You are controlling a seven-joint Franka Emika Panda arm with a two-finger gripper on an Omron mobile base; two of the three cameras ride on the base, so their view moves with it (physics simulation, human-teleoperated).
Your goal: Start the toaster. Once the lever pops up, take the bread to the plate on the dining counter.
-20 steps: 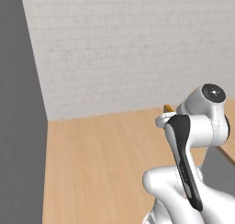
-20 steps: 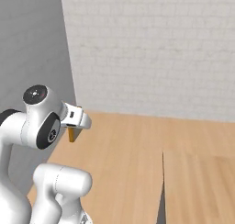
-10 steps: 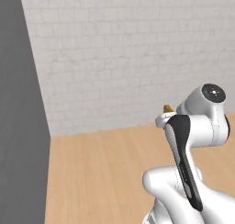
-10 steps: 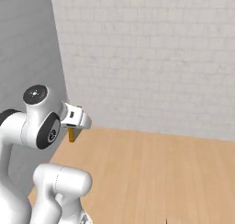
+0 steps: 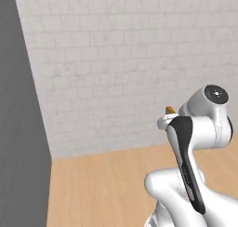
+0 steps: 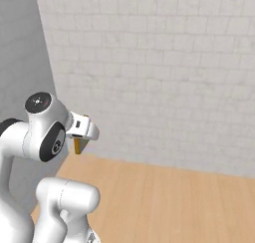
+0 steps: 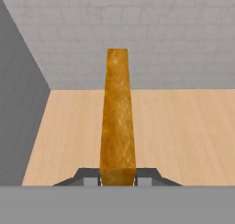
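The bread (image 7: 117, 117) is a tan slice with a darker crust, seen edge-on in the hand view and standing straight up from between the fingertips. My gripper (image 7: 117, 178) is shut on its lower end. From the base views a small corner of the bread (image 5: 170, 110) pokes out past the white hand, and it shows again as the bread (image 6: 78, 145) hanging under the hand, raised in front of the arm. The toaster and the plate are out of view. Light-wood surface (image 7: 183, 126) spreads below; whether it is the dining counter I cannot tell.
A pale brick wall (image 5: 121, 58) stands ahead, meeting the wood surface (image 6: 174, 202) at its foot. A plain grey wall (image 5: 18, 128) closes the left side and forms a corner with the brick one.
The whole picture has shifted, so the camera has moved: the wall now takes up more of the view and a dark seam at the right is gone. Arm and bread hold the same pose.
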